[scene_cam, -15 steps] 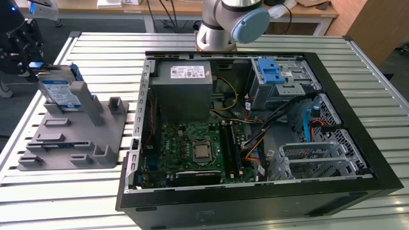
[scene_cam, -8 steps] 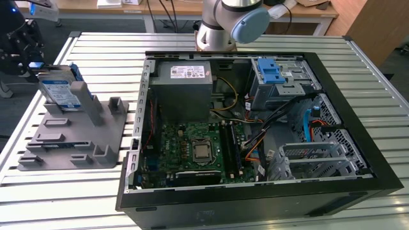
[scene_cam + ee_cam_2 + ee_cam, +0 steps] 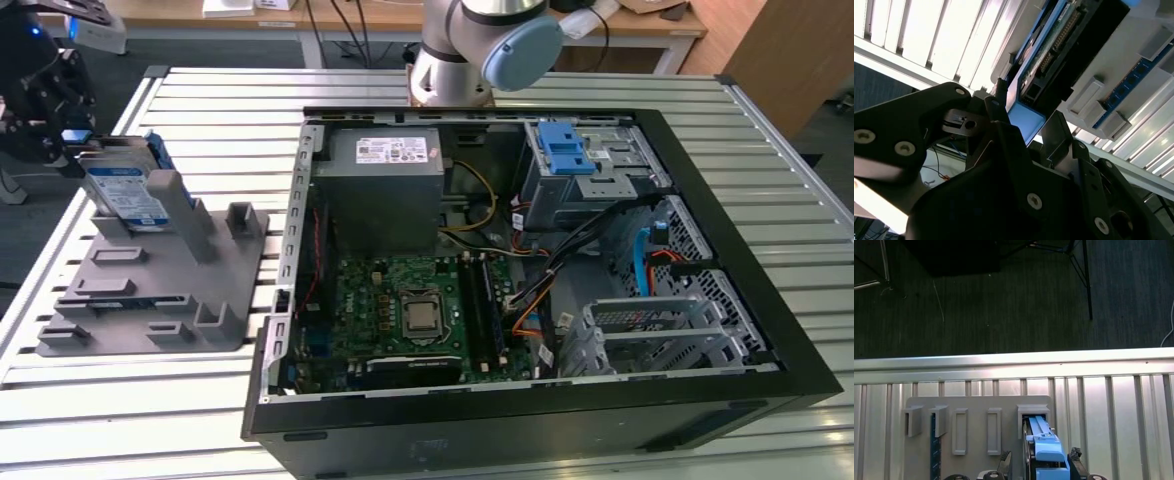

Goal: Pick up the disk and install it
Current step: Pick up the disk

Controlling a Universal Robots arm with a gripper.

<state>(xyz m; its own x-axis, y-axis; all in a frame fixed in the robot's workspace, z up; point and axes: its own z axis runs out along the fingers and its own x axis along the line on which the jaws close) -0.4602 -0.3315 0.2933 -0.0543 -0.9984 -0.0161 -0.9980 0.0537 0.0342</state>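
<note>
The disk [image 3: 127, 190] stands on edge in a slot of the grey holder block [image 3: 147, 280], at the exterior view's left. It is silver with a white-and-blue label and a blue carrier. My gripper [image 3: 70, 138] is at the disk's upper end. In the first wrist view the blue carrier of the disk [image 3: 1046, 452] lies between my two fingertips [image 3: 1005, 457], with a small gap on one side; the gripper [image 3: 1039, 457] is open around it. In the second wrist view one black finger [image 3: 999, 97] sits right beside the carrier's blue end [image 3: 1024, 120].
The open computer case [image 3: 534, 420] fills the middle and right of the slatted metal table [image 3: 214, 90]. Inside are a metal drive cage with a blue latch [image 3: 567, 150], a grey power-supply box [image 3: 380, 165] and the motherboard [image 3: 414, 310]. A thin blue board [image 3: 933, 450] stands in another holder slot.
</note>
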